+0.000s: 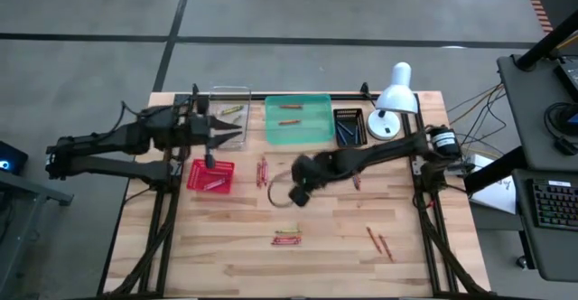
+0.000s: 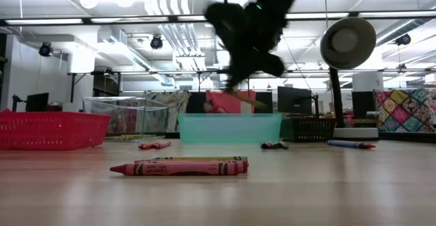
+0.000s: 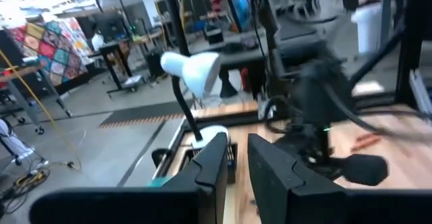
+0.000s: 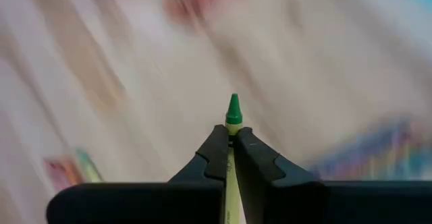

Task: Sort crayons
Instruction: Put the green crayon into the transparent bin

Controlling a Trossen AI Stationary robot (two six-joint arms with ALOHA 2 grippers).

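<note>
My right gripper [image 4: 231, 135] hangs above the middle of the table [image 1: 298, 194], shut on a yellow-green crayon [image 4: 233, 113] whose green tip pokes out past the fingertips. Loose crayons lie on the wood: red ones [image 1: 262, 171] left of it, two red and one yellow-green near the front [image 2: 180, 166], and more at the right [image 1: 377, 241]. My left gripper [image 3: 237, 158] is level over the red basket [image 1: 210, 175] and the clear bin [image 1: 230, 115], its fingers a narrow gap apart with nothing between them. My right gripper pinches the crayon's shaft just below its tip [image 4: 233, 126] between its two fingers. The crayon lies along the fingers, pointing the way they point. The fingers slant downward toward the table. The crayon is lifted clear of the wood.
The teal tray [image 1: 298, 98] at the back holds orange crayons [image 1: 289, 107]. A black tray [image 1: 349, 126] with blue crayons stands to its right, beside a white desk lamp [image 1: 395, 101]. The clear bin holds a yellowish crayon [image 1: 233, 110]. Bare wood lies at the front left.
</note>
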